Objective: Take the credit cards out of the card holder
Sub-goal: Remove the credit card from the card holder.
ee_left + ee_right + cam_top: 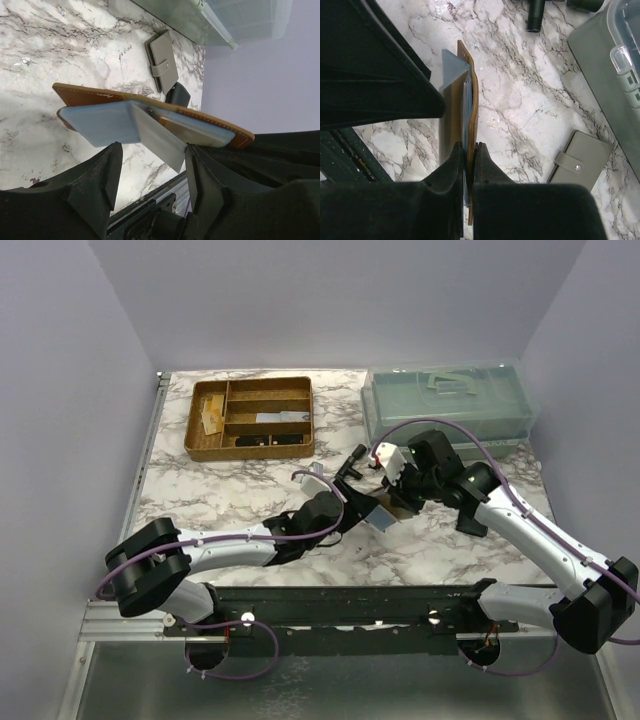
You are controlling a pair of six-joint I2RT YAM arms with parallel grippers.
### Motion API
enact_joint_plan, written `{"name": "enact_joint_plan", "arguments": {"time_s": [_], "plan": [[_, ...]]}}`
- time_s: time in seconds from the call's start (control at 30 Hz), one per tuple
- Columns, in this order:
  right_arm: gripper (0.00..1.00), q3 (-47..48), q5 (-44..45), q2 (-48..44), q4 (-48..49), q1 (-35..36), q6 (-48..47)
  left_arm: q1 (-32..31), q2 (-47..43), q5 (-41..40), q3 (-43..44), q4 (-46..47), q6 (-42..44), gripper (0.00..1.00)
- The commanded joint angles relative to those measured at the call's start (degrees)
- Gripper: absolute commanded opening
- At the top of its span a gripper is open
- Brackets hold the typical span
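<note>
Pinches card holder [474,95] by its edge in right tool [469,148], fingers closed tight on it, holds it on edge over middle of table [60,45]. Reaches right arm [520,525] in from right, elbow bent, wrist dipped toward card holder. Stretches left arm [240,545] low from left base toward centre, forearm near level. Spreads left tool [152,147] wide around corner of grey flat piece [157,137] poking from card holder, gripping nothing. Shows light blue card [100,125] against card holder's inner face. Leaves grey snap wallet [162,57] flat on table by clear lidded box [240,20]
</note>
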Motion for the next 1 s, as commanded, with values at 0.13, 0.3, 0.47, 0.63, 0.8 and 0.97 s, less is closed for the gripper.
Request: {"name": "enact_joint_plan", "arguments": {"time_s": [0.13,0.3,0.47,0.63,0.8,0.97], "plan": [[0.00,2.3,-4.4,-1.0,0.1,-1.6,1.6,-0.2,-3.9,-3.1,-3.9,-5.2,-0.5,0.58],[0.00,3.0,-6.6,-0.9,0.0,-2.4,2.8,-0.1,-4.4,0.1,-8.2,4.6,2.7,0.58],[0.00,3.1,-8.8,-1.3,-0.1,-3.8,3.5,0.1,-5.8,2.0,-11.3,10.3,6.1,0.57],[0.00,3.2,-11.6,-2.4,-0.2,-5.8,4.1,0.1,-9.7,4.6,-16.6,18.5,13.5,0.58],[0.00,3.9,-17.1,-4.1,-0.8,-9.0,4.4,0.2,-15.9,6.6,-26.4,32.5,20.4,0.84],[0.00,6.3,-24.2,-5.2,-2.9,-11.5,4.1,0.7,-23.3,9.5,-31.9,35.0,25.7,0.99]]}}
